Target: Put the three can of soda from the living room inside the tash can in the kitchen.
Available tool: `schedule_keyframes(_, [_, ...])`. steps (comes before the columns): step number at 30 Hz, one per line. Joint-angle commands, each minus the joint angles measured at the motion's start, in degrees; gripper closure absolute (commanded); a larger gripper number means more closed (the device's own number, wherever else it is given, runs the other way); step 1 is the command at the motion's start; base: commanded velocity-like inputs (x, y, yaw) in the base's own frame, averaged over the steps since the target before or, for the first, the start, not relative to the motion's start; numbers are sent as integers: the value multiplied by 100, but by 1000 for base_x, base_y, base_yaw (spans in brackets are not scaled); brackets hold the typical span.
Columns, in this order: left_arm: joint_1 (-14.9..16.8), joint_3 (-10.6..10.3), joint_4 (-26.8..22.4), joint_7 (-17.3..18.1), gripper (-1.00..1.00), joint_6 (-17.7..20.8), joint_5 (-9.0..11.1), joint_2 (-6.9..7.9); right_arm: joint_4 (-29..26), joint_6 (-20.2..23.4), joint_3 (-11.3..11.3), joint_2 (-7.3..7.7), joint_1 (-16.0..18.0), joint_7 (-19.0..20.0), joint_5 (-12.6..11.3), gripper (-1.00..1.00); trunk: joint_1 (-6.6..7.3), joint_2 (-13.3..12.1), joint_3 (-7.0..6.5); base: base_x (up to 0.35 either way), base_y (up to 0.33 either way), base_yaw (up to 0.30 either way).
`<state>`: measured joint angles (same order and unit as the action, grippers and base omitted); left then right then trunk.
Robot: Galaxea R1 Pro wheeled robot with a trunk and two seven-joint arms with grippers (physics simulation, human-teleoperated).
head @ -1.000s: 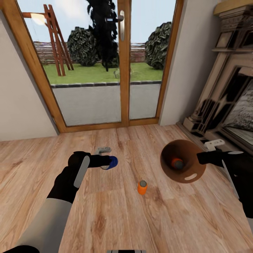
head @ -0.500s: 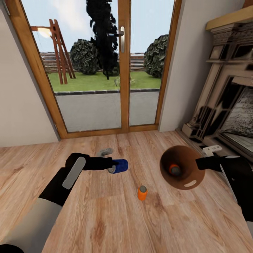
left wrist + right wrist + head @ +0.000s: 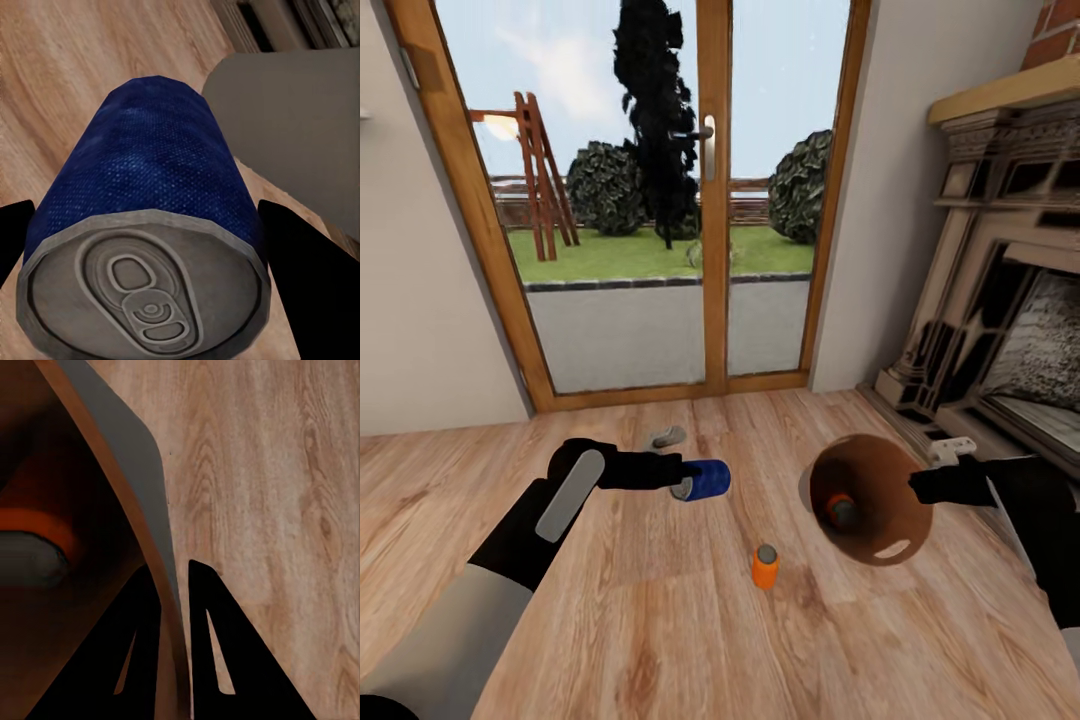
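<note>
My left gripper [image 3: 686, 481] is shut on a blue soda can [image 3: 706, 478] with silver ends, held sideways above the plank floor. In the left wrist view the can [image 3: 150, 217] fills the space between the black fingers [image 3: 307, 277]. My right gripper [image 3: 916, 488] is shut on the rim of the trash can [image 3: 880, 520], which is tilted with its brown inside facing me. Inside it lies an orange can [image 3: 840, 510], also seen in the right wrist view [image 3: 30, 529] beside the rim wall [image 3: 124, 450]. Another orange can [image 3: 764, 566] stands on the floor between the arms.
Wood-framed glass doors [image 3: 710, 200] close the room ahead. The ornate fireplace [image 3: 1010, 300] with its stone base runs along the right, close behind my right arm. A plain wall [image 3: 420, 330] stands at the left.
The camera has tilted up, shifting the whole picture down. My left gripper has carried the blue can a little to the right, toward the bin. The bin stays in my right gripper.
</note>
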<state>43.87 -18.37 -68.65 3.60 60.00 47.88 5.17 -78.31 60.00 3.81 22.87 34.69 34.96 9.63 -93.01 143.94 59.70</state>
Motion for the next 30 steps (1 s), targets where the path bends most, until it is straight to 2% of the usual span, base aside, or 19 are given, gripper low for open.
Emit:
schedule_keyframes(1, [-1,-1,7,1,100,0,-6,1,-3,0,6,10,3,44,147,100,3,-1,-24,0,0,0])
schedule_keyframes(8, [-1,-8,-38,18,100,0,13,8,32,0,-16,1,10,119,152,100,21,-11,-179,0,0,0])
schedule_keyframes(13, [-8,-35,-564,207,100,0,26,41,374,0,-43,-25,16,124,149,100,34,-18,-289,0,0,0])
schedule_keyframes(15, [-9,-84,-824,274,100,0,33,103,614,0,-58,-39,19,128,146,100,39,-20,-334,0,0,0])
schedule_keyframes(18, [-10,-117,-982,392,100,0,35,124,766,0,-64,-42,19,131,145,100,47,-24,-400,0,0,0])
schedule_keyframes(21, [-20,-151,-1158,643,100,0,33,153,957,0,-84,-56,27,133,144,100,54,-28,-467,0,0,0])
schedule_keyframes(26, [-27,-205,-1243,1006,100,0,29,167,1172,0,-213,-132,42,133,144,100,54,-28,-467,0,0,0])
schedule_keyframes(27, [-27,-283,-1251,1397,100,0,25,168,1249,0,-240,-187,50,133,144,100,54,-28,-467,0,0,0])
schedule_keyframes(30, [-28,-334,-1254,1816,100,0,17,171,1285,0,-251,-258,53,134,144,100,54,-28,-467,0,0,0])
